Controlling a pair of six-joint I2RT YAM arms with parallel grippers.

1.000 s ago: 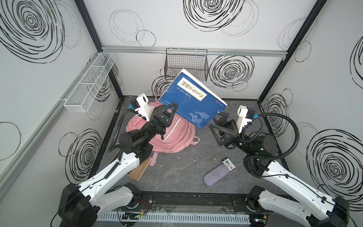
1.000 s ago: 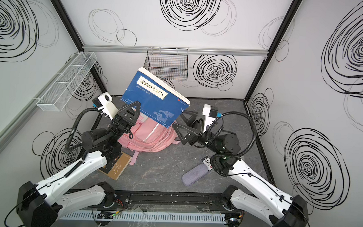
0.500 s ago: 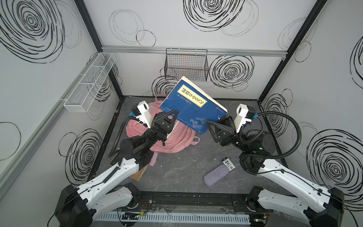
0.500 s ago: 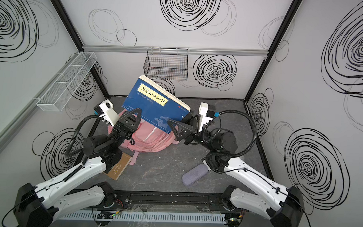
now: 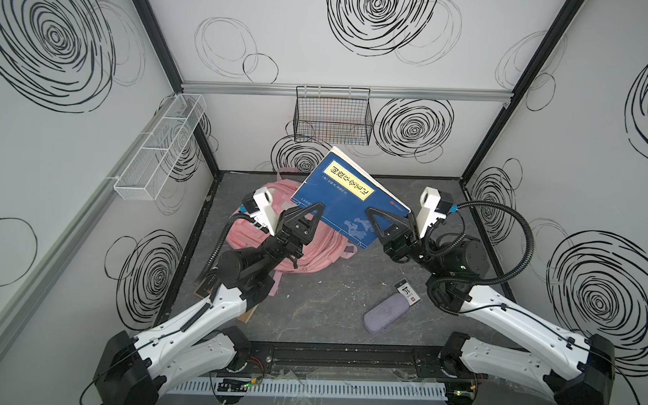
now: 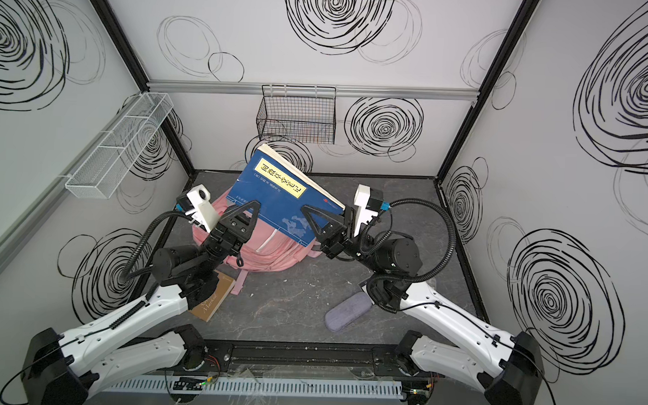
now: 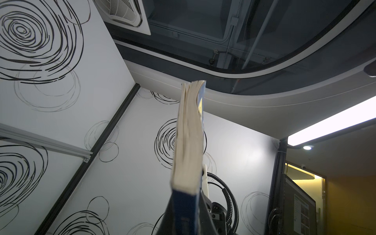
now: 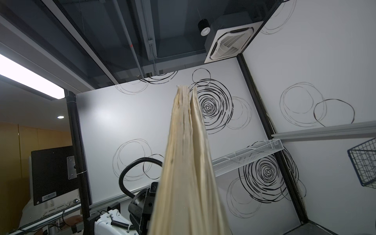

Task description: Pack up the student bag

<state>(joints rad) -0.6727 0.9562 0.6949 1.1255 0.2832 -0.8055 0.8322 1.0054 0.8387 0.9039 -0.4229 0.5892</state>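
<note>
Jaws of our right gripper are pinching a corner of the blue book. The left gripper is gripping it, too. We are judging the student bag, lying on the tabletop beneath, as soft and floppy, best taken by its top edge.

Smooth, slightly shiny cover: blue book, between jaws of both grippers. Its page edges: yellowed paper, rough, wavy.
Black matt plastic: left gripper, right gripper.
White plastic, smooth, shiny: arm shells.
Black ribbed plastic: hose behind right jaws.
Pink cloth, soft, creased: student bag below jaws.
Grey-lilac cloth, bumpy: pouch.
Dark grey, stone look, matt: floor.
Black metal wire: basket beyond jaws.
White metal mesh: rack.
</note>
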